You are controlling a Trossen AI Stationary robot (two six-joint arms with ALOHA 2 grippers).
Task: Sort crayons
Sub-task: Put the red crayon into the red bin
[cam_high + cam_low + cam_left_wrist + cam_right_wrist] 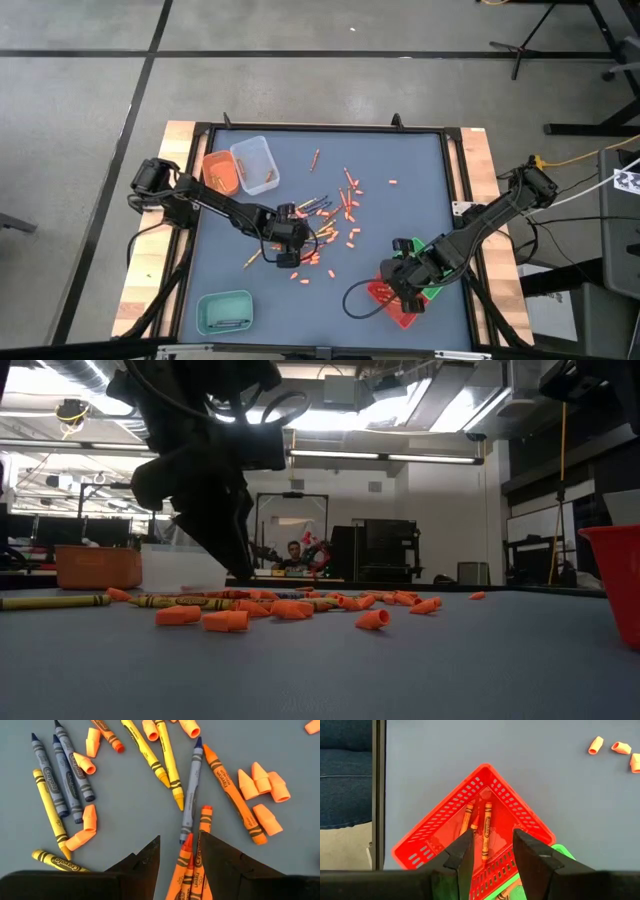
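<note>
Crayons lie scattered mid-table (330,215): orange, yellow and blue sticks, with short orange stubs (262,782) among them. My left gripper (288,243) stands in this pile, tips at the table (238,572). It is open, and a bunch of orange crayons (189,870) lies between its fingers. My right gripper (402,283) hangs open above the red tray (435,840). In that tray lie a few orange crayons (485,832). Nothing is between its fingers (492,857). My left gripper comes at the bunch of orange crayons (192,855) steeply from above, one finger on each side, lying along them. One finger (220,855) overlaps the outermost crayon; I cannot tell whether it touches. The crayons lie flat on the table.
An orange tray (220,172) and a clear tray (255,165) stand at the far left, and a teal tray (225,312) at the near left. A green tray (432,288) sits beside the red one. A raised frame (320,128) rims the mat.
</note>
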